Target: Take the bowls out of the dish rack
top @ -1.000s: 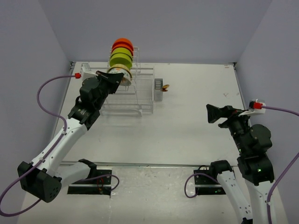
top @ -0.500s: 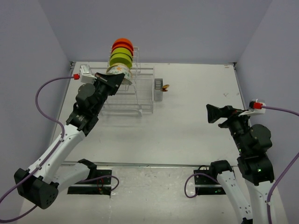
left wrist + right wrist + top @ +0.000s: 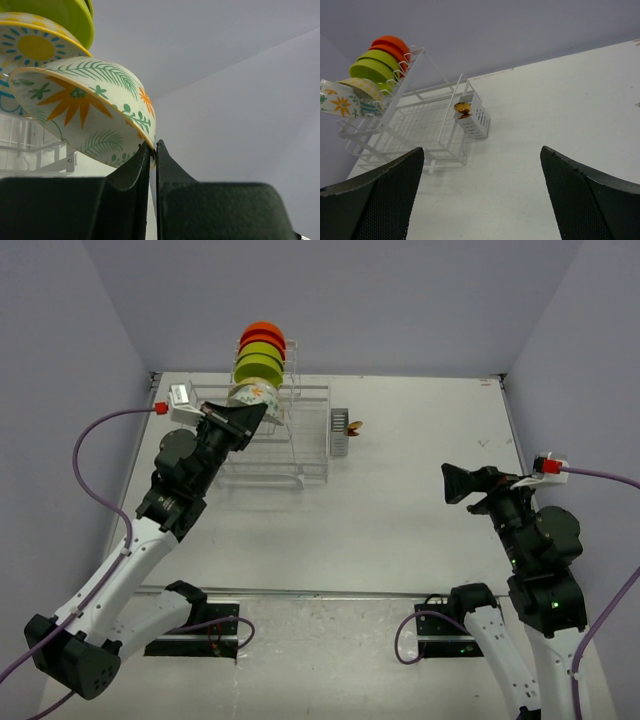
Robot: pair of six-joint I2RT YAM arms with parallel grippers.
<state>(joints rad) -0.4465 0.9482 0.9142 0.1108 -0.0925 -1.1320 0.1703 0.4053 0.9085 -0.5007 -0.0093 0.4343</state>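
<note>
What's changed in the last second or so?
The left gripper, jaws shut on the rim of the flowered bowl, has raised and tilted it slightly at the rack. The right gripper stayed open and still; the other bowls stayed put.

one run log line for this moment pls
phase: unloading | left gripper: shut on patterned bowl rim, at dish rack | right gripper: open, apart from rack | green bowls, orange bowls: in rack

L gripper [image 3: 153, 150], pinched on rim of floral bowl [image 3: 95, 112], has edged up & back over the last sec, tilting bowl off its dish rack [image 3: 290, 445] slot; arm's elbow dropped lower.
</note>
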